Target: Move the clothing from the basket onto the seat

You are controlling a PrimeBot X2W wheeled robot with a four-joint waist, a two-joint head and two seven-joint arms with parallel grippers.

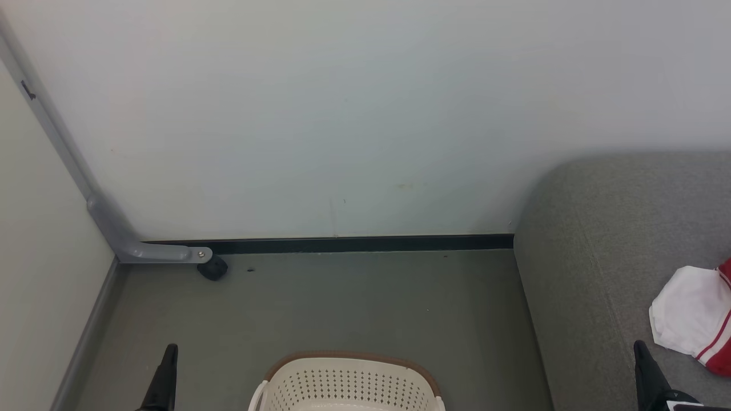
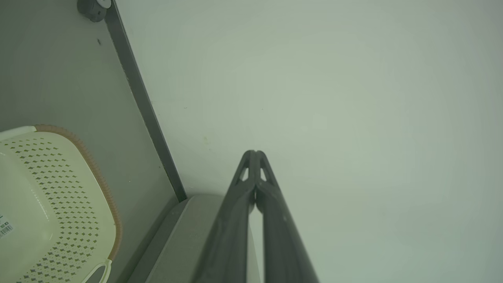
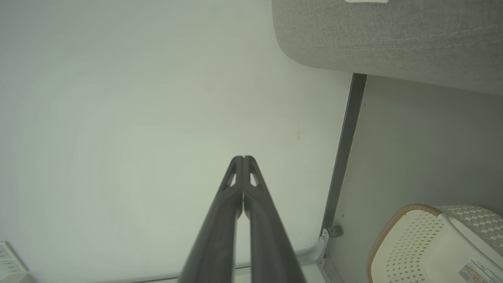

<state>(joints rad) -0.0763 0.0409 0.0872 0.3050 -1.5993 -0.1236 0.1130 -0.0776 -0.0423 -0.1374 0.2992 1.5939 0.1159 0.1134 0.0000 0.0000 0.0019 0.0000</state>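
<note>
Left gripper (image 2: pixel 255 153) and right gripper (image 3: pixel 243 158): fingers fully closed, tips touching, empty, pointing at wall (image 1: pixel 342 114).

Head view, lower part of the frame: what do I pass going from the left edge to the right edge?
left gripper → basket on the floor → seat → clothing lying on the seat at the right edge
</note>
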